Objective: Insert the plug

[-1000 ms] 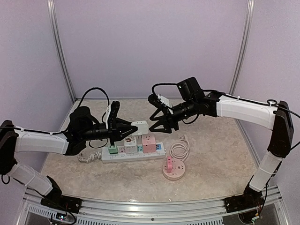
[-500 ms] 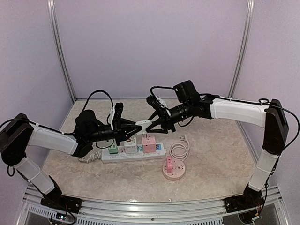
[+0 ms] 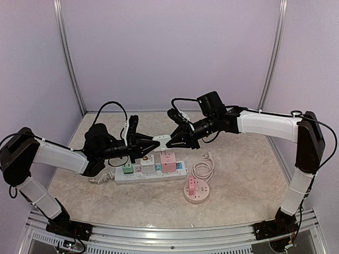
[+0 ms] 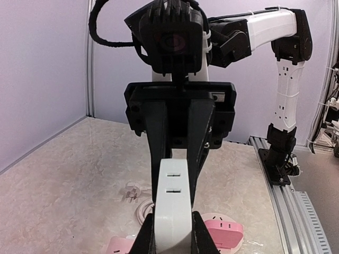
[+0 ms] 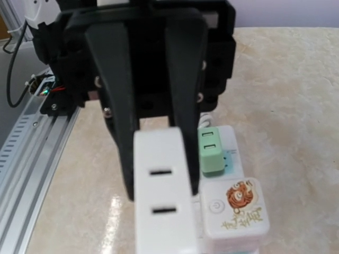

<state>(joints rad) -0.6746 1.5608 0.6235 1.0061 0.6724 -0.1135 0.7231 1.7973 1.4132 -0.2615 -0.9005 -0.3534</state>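
**While both pincers clamp the plug in mid-air, no socket has it yet**

Since the plug hangs at the centre of the top view, above the power strip and clear of it, I judge the insertion not yet done. My left pincer is clamped on one end of the plug and my right pincer on the other, tips facing. It looks to me like a handover or re-grip, with lowering and pushing home left to do.

The plug is a smooth white plastic block with rounded edges and two narrow slots in one face. The strip is a long white bar carrying chunky pastel cubes in green, white and pink. At lower right a round pink socket and a coiled white cord lie on the mottled, stone-look bench.
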